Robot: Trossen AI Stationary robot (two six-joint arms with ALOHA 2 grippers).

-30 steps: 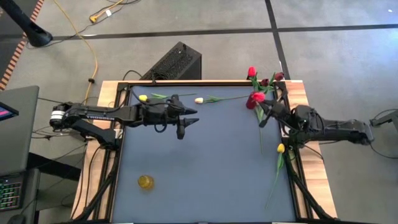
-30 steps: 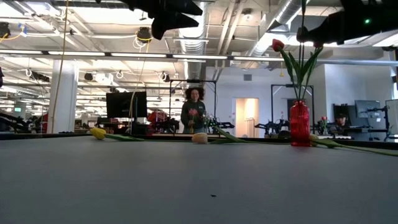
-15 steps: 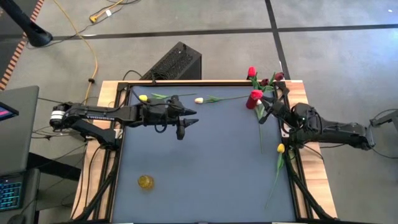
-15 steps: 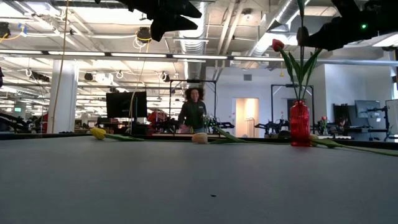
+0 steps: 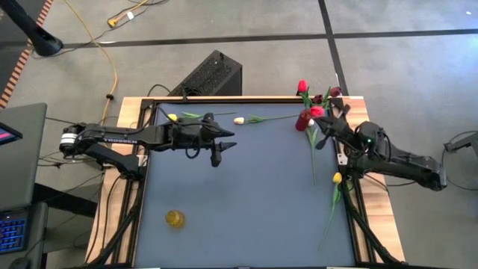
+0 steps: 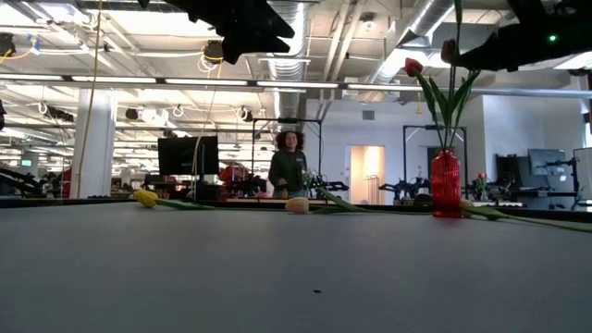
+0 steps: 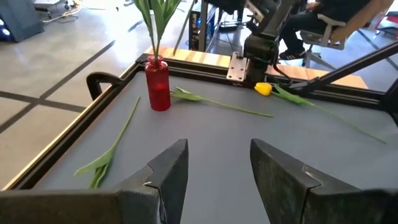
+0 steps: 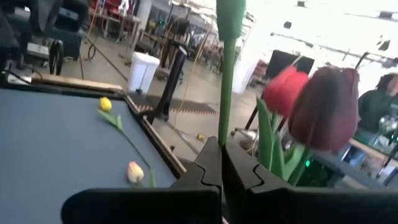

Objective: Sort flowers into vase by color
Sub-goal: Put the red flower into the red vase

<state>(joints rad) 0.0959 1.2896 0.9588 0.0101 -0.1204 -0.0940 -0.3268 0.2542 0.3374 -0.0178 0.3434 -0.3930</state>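
A red vase (image 6: 445, 185) with red and dark red flowers (image 8: 326, 106) stands at the table's far right. My right gripper (image 8: 222, 149) hovers high beside it, shut on a green flower stem (image 8: 227, 93); the stem's head is red. My left gripper (image 7: 217, 149) hangs open above the far middle of the table (image 5: 216, 149), with nothing between its fingers. A yellow flower (image 5: 172, 117) and a pale one (image 5: 239, 119) lie flat along the far edge. Another yellow flower (image 5: 337, 178) lies by the right edge. My right gripper pinches the green stem (image 8: 225, 134) between its two fingers. The fingers lie level, coming from the table's right side, across the stem. The stem rises upright above them. Its lower part is hidden by the fingers, so I cannot tell whether it stands in the vase.
A white flower with a green stem and leaves (image 7: 112, 149) lies on the table near the vase. A small yellow round vessel (image 5: 175, 218) sits near the front left. A wooden frame (image 5: 224, 98) borders the table. A person (image 6: 289, 166) stands in the room beyond.
My right arm has swung about, and its gripper has drifted a little toward the far edge beside the red vase, staying shut on the upright stem.
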